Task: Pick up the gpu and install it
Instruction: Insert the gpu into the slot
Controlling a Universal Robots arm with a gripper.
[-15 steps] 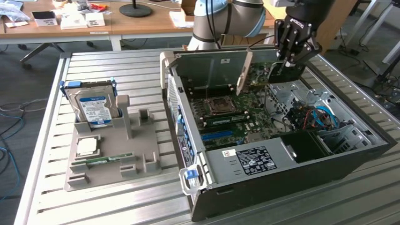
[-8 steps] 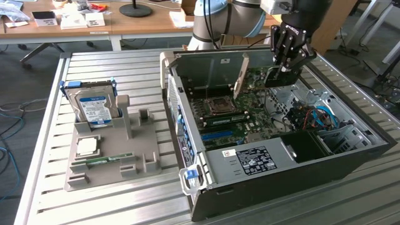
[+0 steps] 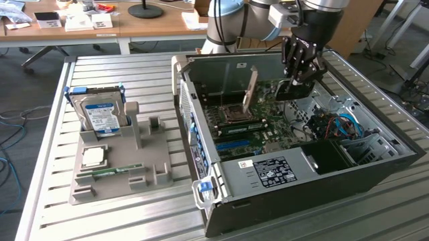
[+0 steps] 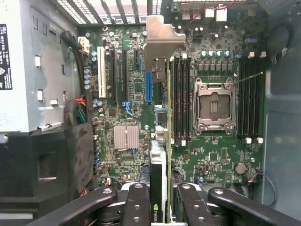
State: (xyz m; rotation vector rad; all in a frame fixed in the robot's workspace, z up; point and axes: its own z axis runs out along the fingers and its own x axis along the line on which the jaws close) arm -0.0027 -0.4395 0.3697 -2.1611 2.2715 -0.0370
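My gripper [image 3: 299, 75] reaches down into the open computer case [image 3: 322, 181] and is shut on the gpu [image 3: 292, 92]. In the wrist view the gpu [image 4: 158, 179] appears edge-on between my fingers [image 4: 136, 202], a thin dark card with a green logo. Its silver bracket [image 4: 160, 40] points toward the case's rear wall. The card stands on edge over the motherboard [image 4: 127, 94], close beside a blue slot [image 4: 148, 87]. I cannot tell whether it touches the board. In the exterior view the bracket [image 3: 252, 90] rises as a pale upright strip.
A grey holder [image 3: 120, 175] stands at the exterior view's left, carrying a hard drive [image 3: 100, 115], a processor [image 3: 94, 156] and a memory stick [image 3: 110, 170]. Inside the case are the power supply [image 3: 268, 173] and blue cables [image 3: 345, 125]. Desks stand behind.
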